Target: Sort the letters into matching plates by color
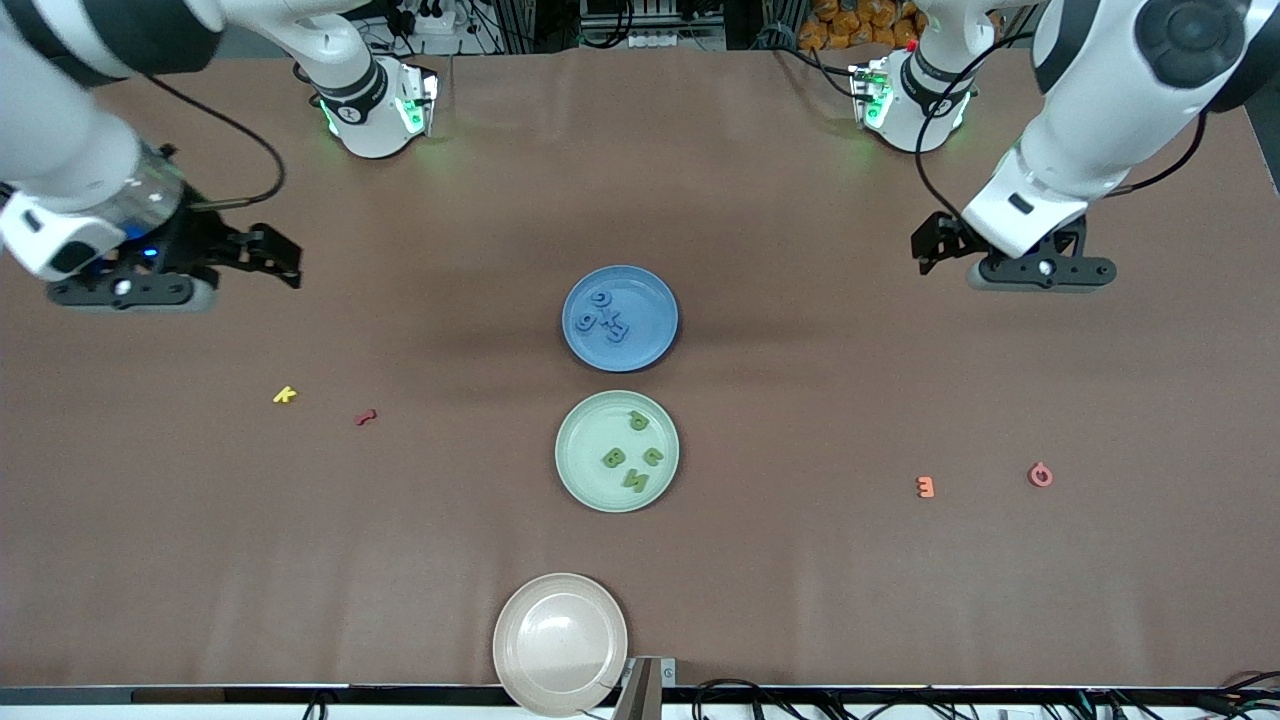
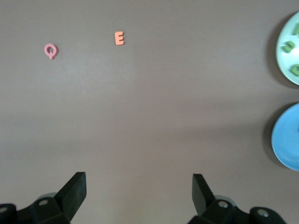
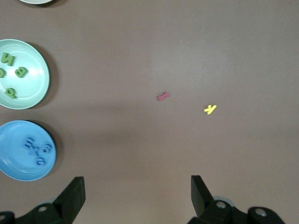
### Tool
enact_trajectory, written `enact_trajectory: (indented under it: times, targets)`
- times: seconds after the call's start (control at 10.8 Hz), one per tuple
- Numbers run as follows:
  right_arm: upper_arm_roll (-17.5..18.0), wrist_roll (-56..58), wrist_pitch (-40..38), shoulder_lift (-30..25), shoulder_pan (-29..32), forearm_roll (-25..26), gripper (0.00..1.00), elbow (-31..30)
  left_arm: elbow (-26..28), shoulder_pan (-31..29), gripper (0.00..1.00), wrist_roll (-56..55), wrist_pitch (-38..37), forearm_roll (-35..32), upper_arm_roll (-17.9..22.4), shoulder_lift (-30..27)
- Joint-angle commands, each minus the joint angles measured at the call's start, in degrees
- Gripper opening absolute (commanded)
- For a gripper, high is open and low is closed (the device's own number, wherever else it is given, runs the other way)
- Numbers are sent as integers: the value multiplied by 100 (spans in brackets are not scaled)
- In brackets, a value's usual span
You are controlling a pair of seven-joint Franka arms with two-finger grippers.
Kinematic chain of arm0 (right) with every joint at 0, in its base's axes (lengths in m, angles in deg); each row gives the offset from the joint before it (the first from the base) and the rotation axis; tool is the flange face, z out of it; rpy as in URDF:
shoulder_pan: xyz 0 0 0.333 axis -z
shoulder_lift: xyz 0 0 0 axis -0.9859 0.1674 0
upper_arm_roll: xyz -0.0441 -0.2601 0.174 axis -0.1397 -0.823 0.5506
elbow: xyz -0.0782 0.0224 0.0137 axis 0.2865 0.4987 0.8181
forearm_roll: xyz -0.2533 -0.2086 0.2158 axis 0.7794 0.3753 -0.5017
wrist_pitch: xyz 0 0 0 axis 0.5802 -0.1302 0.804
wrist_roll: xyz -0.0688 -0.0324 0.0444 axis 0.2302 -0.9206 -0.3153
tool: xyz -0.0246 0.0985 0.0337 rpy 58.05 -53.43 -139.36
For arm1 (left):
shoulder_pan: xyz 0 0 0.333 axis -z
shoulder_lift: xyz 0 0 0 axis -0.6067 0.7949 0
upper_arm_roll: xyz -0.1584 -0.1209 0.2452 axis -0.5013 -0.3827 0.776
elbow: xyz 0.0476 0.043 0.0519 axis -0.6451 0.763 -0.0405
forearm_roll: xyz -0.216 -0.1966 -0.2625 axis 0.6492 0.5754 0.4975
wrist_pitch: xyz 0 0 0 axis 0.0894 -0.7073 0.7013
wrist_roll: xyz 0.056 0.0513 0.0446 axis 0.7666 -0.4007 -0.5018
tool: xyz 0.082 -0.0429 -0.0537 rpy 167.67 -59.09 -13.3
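The blue plate (image 1: 652,298) sits mid-table with several blue letters (image 1: 608,315) lying in it. Nearer the front camera, the mint green plate (image 1: 588,428) holds several green letters (image 1: 634,456). My right gripper (image 1: 272,254) hovers open and empty over bare table toward the right arm's end. My left gripper (image 1: 932,248) hovers open and empty toward the left arm's end. The right wrist view shows its gripper (image 3: 138,186) apart from the blue plate (image 3: 14,140) and green plate (image 3: 38,88). In the left wrist view its gripper (image 2: 139,184) has both plates' edges, green (image 2: 286,37) and blue (image 2: 286,140), off to one side.
A beige plate (image 1: 560,640) sits at the table edge nearest the front camera. A yellow piece (image 1: 285,395) and a red piece (image 1: 365,417) lie toward the right arm's end. An orange E (image 1: 925,487) and a pink Q (image 1: 1040,475) lie toward the left arm's end.
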Motion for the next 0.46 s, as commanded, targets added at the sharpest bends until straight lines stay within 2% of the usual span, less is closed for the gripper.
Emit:
enact_trajectory:
  times: [0.0,0.19,0.37]
  targets:
    - [-478,1469,-57,1,8,-72,100,106,-1077,-179,100,672,-798,220,97,80]
    - [-699,1544,-39,10,17,-46,100,107,-1508,-311,100,541,-790,299,106,89]
    - [-717,1500,-13,45,-18,-37,100,176,-1922,-338,100,531,-798,168,115,281]
